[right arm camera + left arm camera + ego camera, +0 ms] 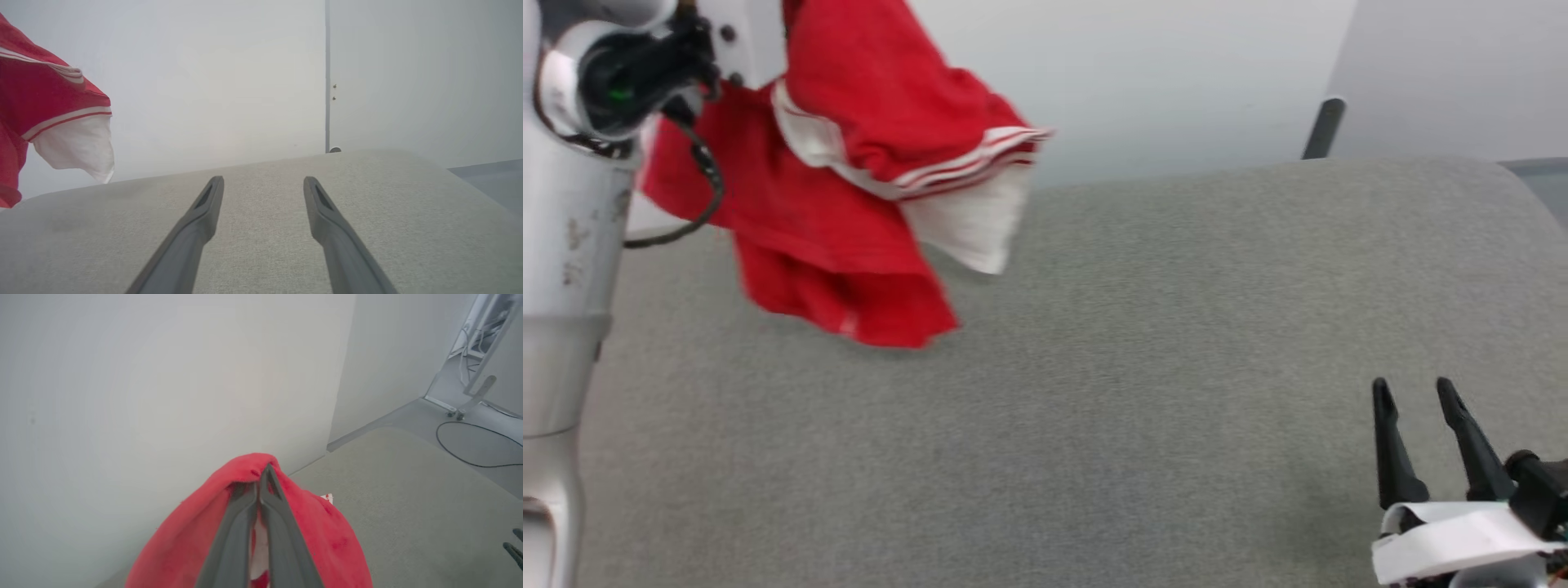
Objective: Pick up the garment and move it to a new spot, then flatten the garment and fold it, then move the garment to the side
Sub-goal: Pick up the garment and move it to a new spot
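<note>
The garment (849, 180), a bright red jersey with a white sleeve and red-and-white striped trim, hangs in the air above the grey table's far left. My left gripper (261, 473) is shut on a fold of its red cloth, which drapes over both fingers (235, 531). In the head view the left forearm rises along the left edge, its fingertips out of the frame past the top edge. The garment (49, 110) also hangs at the left of the right wrist view. My right gripper (1413, 392) moves, open, over the table's near right, nothing between its fingers (204, 208).
The grey fabric-covered table (1094, 392) spans the head view, with a pale wall behind it. A dark post (1323, 126) stands past the far right edge. A black cable (470, 453) and a metal frame (474, 392) lie on the floor beyond the table's corner.
</note>
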`<state>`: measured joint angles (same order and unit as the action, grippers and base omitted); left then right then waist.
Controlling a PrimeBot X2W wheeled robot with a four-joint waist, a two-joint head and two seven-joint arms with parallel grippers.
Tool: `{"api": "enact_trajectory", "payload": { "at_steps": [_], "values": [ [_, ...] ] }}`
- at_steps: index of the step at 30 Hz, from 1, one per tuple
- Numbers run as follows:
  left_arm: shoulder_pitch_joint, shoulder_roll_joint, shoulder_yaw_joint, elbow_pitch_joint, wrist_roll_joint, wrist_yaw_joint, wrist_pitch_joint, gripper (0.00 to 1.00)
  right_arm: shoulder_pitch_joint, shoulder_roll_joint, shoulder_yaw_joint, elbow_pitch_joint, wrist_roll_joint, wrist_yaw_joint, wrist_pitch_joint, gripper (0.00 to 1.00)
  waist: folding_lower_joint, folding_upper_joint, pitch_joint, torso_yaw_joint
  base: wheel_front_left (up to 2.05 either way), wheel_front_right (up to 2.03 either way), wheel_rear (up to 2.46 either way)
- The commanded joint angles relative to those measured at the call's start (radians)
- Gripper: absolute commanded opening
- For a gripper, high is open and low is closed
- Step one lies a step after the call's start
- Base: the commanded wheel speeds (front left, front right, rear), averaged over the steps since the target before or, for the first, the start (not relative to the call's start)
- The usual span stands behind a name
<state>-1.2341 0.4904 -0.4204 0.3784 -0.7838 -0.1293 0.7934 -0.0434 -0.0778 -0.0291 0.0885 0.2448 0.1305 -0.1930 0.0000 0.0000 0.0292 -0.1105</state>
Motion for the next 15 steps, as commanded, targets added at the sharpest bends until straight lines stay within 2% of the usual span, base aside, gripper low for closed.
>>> {"api": "enact_trajectory", "payload": {
  "at_steps": [1, 15],
  "values": [
    [0.008, -0.009, -0.004, -0.01, -0.017, -0.002, 0.004, 0.0, 0.02, 0.002, -0.014, 0.0, -0.001, 0.0, 0.003, 1.0, 0.0, 0.0, -0.005, -0.041, 0.0, 0.0, 0.0],
    [0.07, -0.105, -0.089, -0.142, -0.148, -0.002, 0.068, 0.0, 0.056, 0.024, -0.116, -0.011, -0.021, 0.0, 0.018, 1.0, 0.0, 0.0, 0.032, -0.172, 0.0, 0.0, 0.0]
  ]
}}
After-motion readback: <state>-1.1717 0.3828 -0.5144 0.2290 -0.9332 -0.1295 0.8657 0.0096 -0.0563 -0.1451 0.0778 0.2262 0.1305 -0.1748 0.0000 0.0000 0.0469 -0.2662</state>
